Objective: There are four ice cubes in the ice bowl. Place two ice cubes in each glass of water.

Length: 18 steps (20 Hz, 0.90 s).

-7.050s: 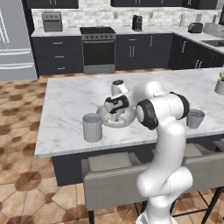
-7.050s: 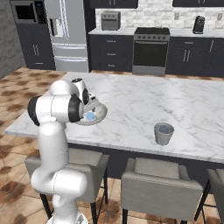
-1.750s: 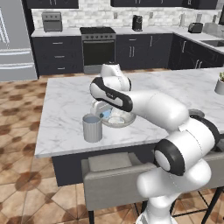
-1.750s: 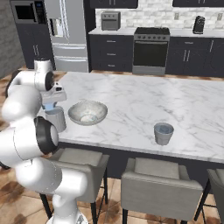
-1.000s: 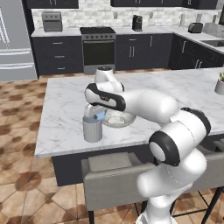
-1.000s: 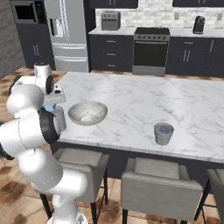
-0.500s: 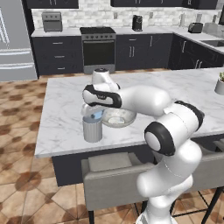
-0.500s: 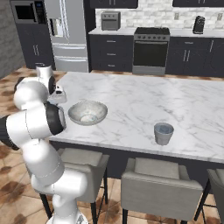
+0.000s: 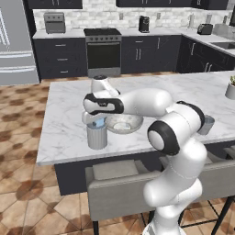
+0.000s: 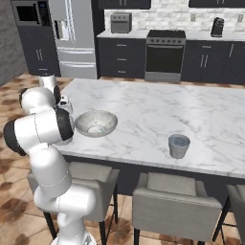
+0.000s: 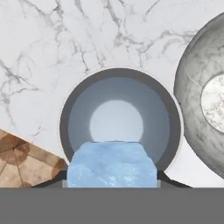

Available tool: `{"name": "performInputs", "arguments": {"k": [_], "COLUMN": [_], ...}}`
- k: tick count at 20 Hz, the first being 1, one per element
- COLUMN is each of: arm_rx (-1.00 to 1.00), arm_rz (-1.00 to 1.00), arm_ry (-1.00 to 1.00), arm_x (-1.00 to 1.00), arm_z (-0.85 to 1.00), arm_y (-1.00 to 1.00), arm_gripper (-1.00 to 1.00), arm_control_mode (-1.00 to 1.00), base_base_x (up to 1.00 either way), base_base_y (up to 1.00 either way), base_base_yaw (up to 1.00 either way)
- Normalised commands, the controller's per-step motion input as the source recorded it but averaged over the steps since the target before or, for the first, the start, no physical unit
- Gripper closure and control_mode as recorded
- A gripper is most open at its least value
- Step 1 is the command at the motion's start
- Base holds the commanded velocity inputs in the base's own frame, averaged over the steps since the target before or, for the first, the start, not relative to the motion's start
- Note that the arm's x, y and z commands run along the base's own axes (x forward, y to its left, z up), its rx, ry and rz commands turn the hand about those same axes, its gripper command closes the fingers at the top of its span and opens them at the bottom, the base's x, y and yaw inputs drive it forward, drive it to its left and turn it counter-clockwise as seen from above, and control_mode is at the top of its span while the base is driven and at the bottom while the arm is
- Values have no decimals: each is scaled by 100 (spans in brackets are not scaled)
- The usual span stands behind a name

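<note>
My gripper [image 9: 97, 122] hangs right over the left glass of water [image 9: 97, 137] on the island's near-left part. It is shut on a pale-blue ice cube [image 9: 98, 122]. In the hand view the ice cube [image 11: 111, 164] sits between the fingertips of the gripper [image 11: 111, 176], directly above the glass's [image 11: 65, 127] round mouth with bluish water inside. The ice bowl [image 9: 123, 123] stands just right of that glass, and it is empty. Its grey rim [image 11: 192, 109] shows beside the glass. The other glass of water [image 10: 179, 146] stands far to the right.
The marble island's [image 9: 64, 119] front edge runs close under the left glass, with brown tiled floor [image 11: 17, 162] below. Grey stools [image 10: 174, 203] stand along the near side. A small plant pot [image 9: 230, 89] sits at the island's far right. My own arm [image 10: 40, 129] hides the left glass in the right base view.
The hand has settled slightly lower and to the left over the left glass, still holding the cube. The arm's elbow has folded in closer to the bowl.
</note>
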Motion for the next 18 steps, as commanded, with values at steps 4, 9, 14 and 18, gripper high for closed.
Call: {"name": "performInputs", "arguments": {"k": [4,9,14,18], "arm_rx": [-1,-1,0,0], "arm_rz": [-6,-7,-7,-7], "arm_ry": [0,0,0,0], "arm_x": [0,7,9,5], "arm_z": [-11,-16,-11,0], "arm_y": [0,0,0,0], "arm_gripper": [100,100,100,100], "arm_control_mode": [-100,-100,-100,-100], "base_base_x": [0,0,0,0], "base_base_y": [0,0,0,0], "base_base_yaw": [0,0,0,0]}}
